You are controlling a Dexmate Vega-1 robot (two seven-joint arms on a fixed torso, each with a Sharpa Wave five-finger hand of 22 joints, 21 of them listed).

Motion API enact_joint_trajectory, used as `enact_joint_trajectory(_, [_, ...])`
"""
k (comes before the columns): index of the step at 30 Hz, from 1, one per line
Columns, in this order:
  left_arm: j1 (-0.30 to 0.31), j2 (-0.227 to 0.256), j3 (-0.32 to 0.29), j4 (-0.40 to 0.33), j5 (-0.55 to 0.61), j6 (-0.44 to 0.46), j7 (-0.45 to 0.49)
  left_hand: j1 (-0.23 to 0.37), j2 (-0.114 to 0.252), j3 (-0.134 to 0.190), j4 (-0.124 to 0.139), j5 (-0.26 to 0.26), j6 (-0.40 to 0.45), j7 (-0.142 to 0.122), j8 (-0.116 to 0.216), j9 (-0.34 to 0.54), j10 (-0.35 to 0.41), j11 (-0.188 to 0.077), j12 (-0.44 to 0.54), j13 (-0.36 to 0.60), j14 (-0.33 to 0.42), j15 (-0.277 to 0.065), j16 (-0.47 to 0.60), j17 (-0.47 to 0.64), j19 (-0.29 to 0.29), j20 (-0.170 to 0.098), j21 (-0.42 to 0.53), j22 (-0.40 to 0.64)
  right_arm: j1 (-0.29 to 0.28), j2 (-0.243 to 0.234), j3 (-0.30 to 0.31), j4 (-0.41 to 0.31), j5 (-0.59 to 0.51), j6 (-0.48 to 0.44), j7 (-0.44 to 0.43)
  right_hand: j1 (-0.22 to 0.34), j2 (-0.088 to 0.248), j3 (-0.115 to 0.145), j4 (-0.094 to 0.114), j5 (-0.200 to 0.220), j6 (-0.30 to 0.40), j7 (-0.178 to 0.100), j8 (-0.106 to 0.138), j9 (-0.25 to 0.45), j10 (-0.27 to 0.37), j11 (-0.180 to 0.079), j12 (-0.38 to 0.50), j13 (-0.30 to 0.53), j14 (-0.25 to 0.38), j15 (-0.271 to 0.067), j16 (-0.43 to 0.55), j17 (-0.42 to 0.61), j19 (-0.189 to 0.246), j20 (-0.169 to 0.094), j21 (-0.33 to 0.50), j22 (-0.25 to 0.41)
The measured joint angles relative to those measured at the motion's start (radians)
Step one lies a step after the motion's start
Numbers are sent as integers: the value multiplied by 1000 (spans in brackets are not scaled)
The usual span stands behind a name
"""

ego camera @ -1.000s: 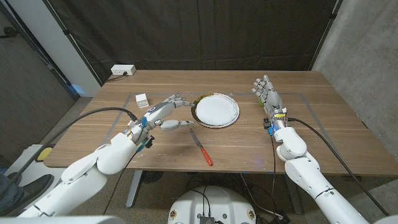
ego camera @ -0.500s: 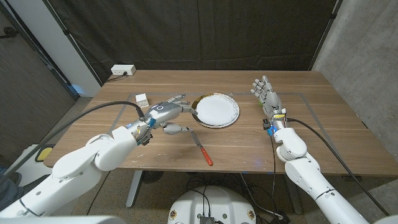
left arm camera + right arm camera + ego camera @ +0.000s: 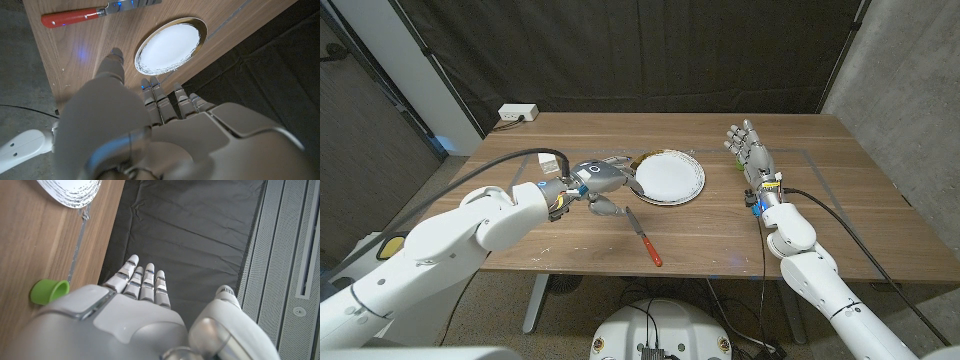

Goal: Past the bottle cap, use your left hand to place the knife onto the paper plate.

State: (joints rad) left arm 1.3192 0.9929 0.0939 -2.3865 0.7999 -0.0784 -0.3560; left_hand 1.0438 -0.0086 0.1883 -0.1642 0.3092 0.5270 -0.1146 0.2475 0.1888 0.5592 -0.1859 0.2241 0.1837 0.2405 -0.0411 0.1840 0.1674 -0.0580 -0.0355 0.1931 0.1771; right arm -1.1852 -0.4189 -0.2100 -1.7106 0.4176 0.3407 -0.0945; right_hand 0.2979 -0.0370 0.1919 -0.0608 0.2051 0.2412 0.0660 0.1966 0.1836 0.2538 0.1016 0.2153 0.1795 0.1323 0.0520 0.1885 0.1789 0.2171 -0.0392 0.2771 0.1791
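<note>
A wooden table (image 3: 840,200) stood before black curtains; the knife (image 3: 642,236) lay lower centre, handle pointing lower right. Both hands, left (image 3: 598,183) and right (image 3: 749,150), were released.

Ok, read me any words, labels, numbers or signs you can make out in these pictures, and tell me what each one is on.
No text can be read here.
Small white box on the table's far left: any print is too small to tell.
White power strip at the far left corner: no legible marking.
Paper plate, knife, green bottle cap: plain, no lettering visible.
Left hand and right hand: no readable label.
</note>
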Motion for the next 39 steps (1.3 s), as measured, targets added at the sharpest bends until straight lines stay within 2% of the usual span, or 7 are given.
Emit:
enact_joint_trajectory(6, [-83, 20, 48, 6, -6, -35, -72, 9, -4, 0, 0, -7, -9, -9, -11, 0, -1, -9, -8, 0, 0, 0, 0, 0, 6, 2, 0, 0, -13, -3, 7, -12, 2, 1, -1, 0, 0, 0, 0, -1, 0, 0, 0, 0, 0, 0, 0, 0, 0, 0, 0, 0, 0, 0, -4, 0])
enact_joint_trajectory(10, [-143, 29, 86, 23, -24, -62, -114, 18, -6, 3, 3, -7, -13, -5, -11, 0, -6, -15, -8, 5, 0, 0, 0, 0, 8, 0, 0, 0, -26, -4, 12, -21, 2, 6, -4, 0, 0, 0, 0, -8, 0, 0, 0, 0, 0, 0, 0, 0, 0, 0, 0, 0, 0, 0, -4, 0])
enact_joint_trajectory(17, [-208, 39, 128, 42, -70, -108, -176, 32, -8, 4, 4, -15, -9, -9, -11, 0, 3, -20, -8, 5, 10, 2, 0, 2, 28, 2, 8, 0, -45, -5, 20, -41, 3, 9, -13, 0, 0, 0, 0, -8, 0, 0, 0, 0, 0, 0, 0, 0, 0, 0, 0, 0, 0, 0, -4, 0])
enact_joint_trajectory(26, [-237, 48, 155, 46, -94, -138, -213, 46, -4, 4, 4, -22, 4, -7, -11, 5, 12, -21, -8, 5, 22, 0, 6, 3, 37, 7, 8, 0, -58, -9, 24, -61, 5, 5, -17, 0, 0, 0, 0, -8, 0, 0, 0, 0, 0, 0, 0, 0, 5, 5, 0, 0, 0, 0, -4, 0])
enact_joint_trajectory(30, [-244, 48, 167, 46, -91, -145, -221, 50, 0, 4, 13, -22, 4, -7, -11, 5, 12, -21, -15, 5, 28, 5, 6, 3, 44, 14, 8, 0, -62, -11, 27, -66, 4, 6, -17, 0, 0, 0, 0, -8, 0, 0, 0, 0, 0, 0, 0, 0, 5, 5, 0, 0, 0, 0, -4, 0])
enact_joint_trajectory(35, [-256, 41, 191, 51, -75, -153, -229, 50, 0, 4, 13, -31, 9, -2, -11, 5, 23, -11, -15, 5, 33, 0, 6, 3, 53, 23, 8, 0, -70, -11, 34, -70, 4, 20, -17, 0, 0, -4, -4, -8, 0, 0, 0, 0, 0, 0, 0, 0, 5, 5, 0, 0, 0, 0, -11, 0])
enact_joint_trajectory(39, [-269, 31, 214, 59, -67, -157, -238, 50, 0, 0, 17, -36, 25, 0, -11, 4, 41, -14, -15, 5, 41, 0, 6, 3, 60, 30, 8, 0, -75, -10, 38, -71, 4, 27, -17, 0, 0, -4, -4, -8, 0, 0, 0, 0, 0, 0, 0, 0, 5, 5, 0, 0, 0, 0, -12, 0])
